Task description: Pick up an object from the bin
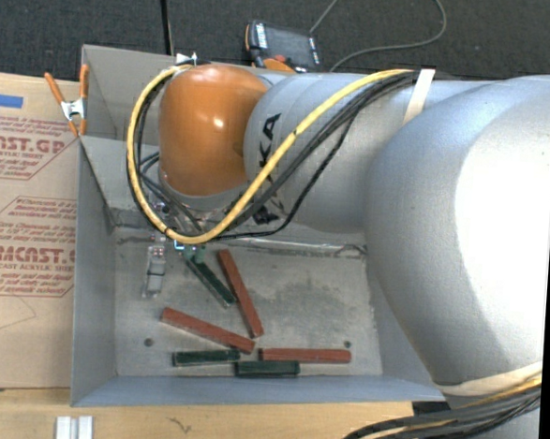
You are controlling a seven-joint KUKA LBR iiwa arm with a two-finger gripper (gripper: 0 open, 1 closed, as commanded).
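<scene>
My gripper (156,273) reaches down from under the arm's wrist to the left part of the bin floor, near the back wall. Just to its right lies a dark green stick (210,280), slanted, with a red-brown stick (240,293) slanted beside it. Another red-brown stick (206,330) lies in front of the gripper, toward the near wall. Nothing shows in the gripper's grasp.
Along the near wall lie two dark green sticks (206,357) (266,369) and one more red-brown stick (305,355). The arm and its orange cover hang over the back and right of the bin. Bare floor shows at the left and middle right.
</scene>
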